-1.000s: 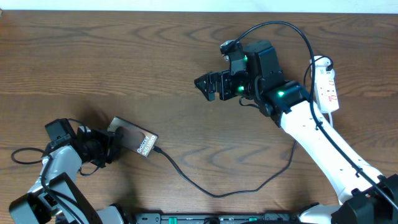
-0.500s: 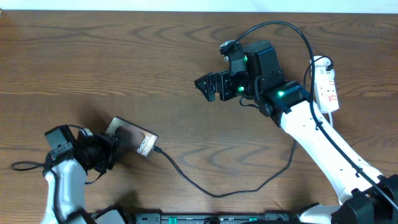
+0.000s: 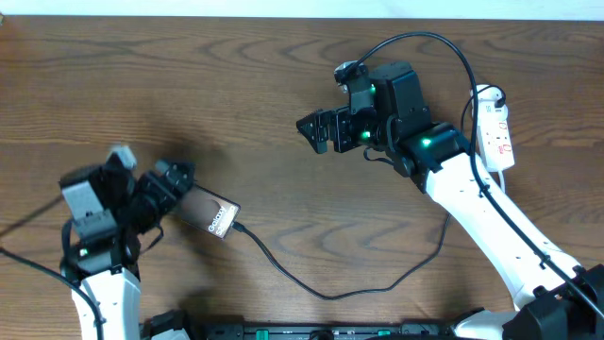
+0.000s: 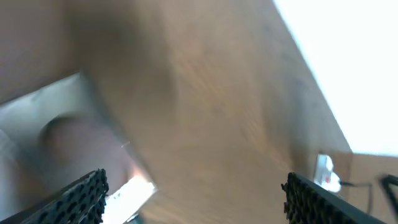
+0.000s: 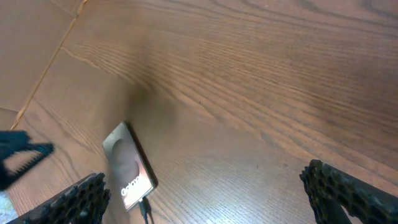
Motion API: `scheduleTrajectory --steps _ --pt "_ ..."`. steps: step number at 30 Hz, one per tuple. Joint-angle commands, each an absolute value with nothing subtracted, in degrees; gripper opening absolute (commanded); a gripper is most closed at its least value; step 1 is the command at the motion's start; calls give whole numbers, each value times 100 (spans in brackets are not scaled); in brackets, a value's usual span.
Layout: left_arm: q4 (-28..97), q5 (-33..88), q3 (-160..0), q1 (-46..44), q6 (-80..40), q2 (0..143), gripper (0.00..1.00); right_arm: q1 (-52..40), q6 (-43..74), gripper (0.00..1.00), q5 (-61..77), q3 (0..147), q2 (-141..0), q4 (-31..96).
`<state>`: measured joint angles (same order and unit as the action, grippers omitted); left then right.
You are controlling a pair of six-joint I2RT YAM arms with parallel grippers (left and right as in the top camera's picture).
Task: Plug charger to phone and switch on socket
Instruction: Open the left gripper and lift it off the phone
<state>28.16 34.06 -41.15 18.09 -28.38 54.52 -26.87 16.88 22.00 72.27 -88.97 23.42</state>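
The phone lies flat on the wooden table at the lower left, its white lettering facing up. The charger, a thin black cable, curls across the table's front, and its plug tip sits in the phone's near end. My left gripper hovers open over the phone's left end, nothing between its fingers. The left wrist view is blurred, with the phone under its left side. My right gripper hangs open mid-table, far from the phone. The white socket lies at the right edge.
My right arm's white link runs from the front right corner past the socket. A thick black arm cable arcs above the right wrist. The table's far edge runs along the top.
My left gripper has opened, let go of the phone's left end and risen above it. The phone, the charger and the right arm have stayed put.
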Motion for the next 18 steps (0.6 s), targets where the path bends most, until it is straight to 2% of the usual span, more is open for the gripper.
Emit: scheduleTrajectory --steps 1,11,18 --pt "3052 2786 -4781 1267 -2543 5647 89 -2818 1573 99 2130 7317 -8847 2368" --pt "5277 -202 -7249 -440 -1776 7155 89 -2821 1557 99 1979 7317 -8847 2368" --pt "5518 -558 -7898 -816 -1765 8044 90 -2729 1557 99 1940 7317 -8847 2576"
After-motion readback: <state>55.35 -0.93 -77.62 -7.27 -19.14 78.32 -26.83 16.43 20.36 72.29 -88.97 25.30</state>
